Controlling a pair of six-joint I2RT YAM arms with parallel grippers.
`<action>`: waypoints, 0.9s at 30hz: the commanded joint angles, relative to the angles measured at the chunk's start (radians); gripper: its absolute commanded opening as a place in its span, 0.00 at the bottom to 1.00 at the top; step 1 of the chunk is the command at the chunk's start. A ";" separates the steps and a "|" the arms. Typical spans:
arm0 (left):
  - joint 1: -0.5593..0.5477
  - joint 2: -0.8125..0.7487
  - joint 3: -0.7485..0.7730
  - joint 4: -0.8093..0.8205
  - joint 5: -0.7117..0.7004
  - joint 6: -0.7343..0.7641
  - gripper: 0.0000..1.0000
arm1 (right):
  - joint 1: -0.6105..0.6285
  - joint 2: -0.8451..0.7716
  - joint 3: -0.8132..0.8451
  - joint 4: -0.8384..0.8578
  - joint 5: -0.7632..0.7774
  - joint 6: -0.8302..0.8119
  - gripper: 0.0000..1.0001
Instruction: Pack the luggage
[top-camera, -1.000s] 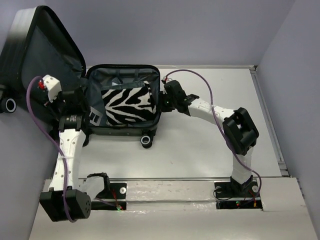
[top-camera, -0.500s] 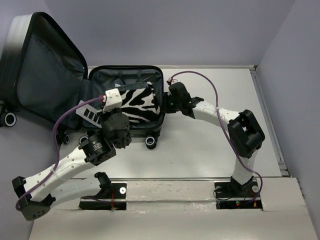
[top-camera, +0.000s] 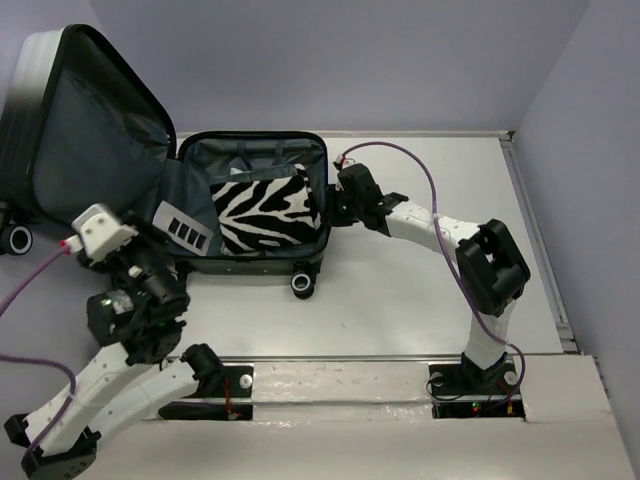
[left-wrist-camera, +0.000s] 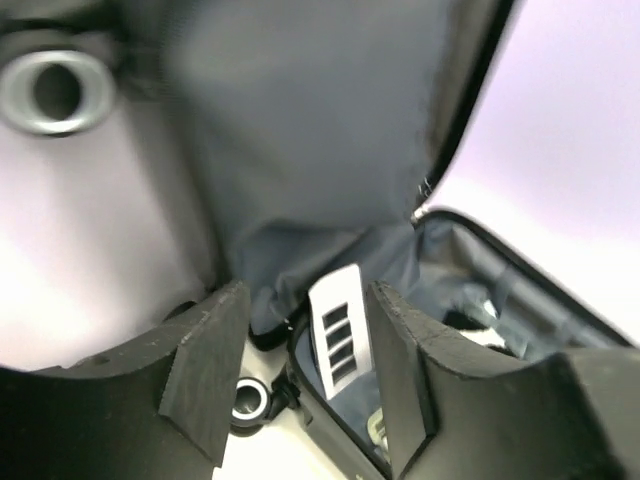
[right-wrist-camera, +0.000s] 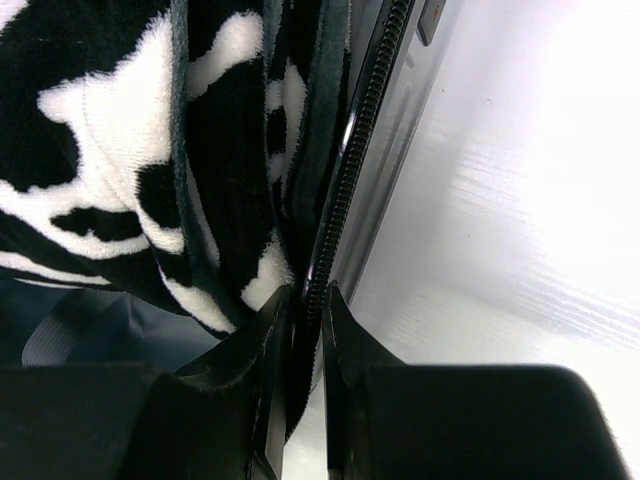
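Note:
The luggage lies open at the table's back left, its lid raised to the left, showing dark grey lining. A zebra-striped pouch lies inside the base. My right gripper is shut on the luggage's right rim. In the right wrist view the zipper edge runs between the fingers of that gripper, with the pouch just left of it. My left gripper hangs off the front left corner, open and holding nothing. The left wrist view shows its fingers apart, facing the lid lining.
A white slotted tag lies on the lining at the base's left side, also visible as the tag between my left fingers. Black wheels stick out at the front. A lid wheel sits far left. Walls close the back and right.
My left arm has pulled back from over the pouch to the front left of the luggage, and its gripper has opened. The right gripper has stayed on the rim.

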 joint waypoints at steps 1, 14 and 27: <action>-0.033 0.305 -0.010 0.321 -0.175 0.174 0.66 | 0.010 -0.024 0.028 -0.009 -0.123 -0.085 0.07; 0.035 1.168 0.953 -0.922 0.391 -0.878 0.99 | 0.010 -0.001 0.029 0.025 -0.123 -0.077 0.07; 0.248 0.520 0.504 -1.056 0.514 -1.316 0.98 | 0.010 0.002 0.028 0.039 -0.140 -0.126 0.07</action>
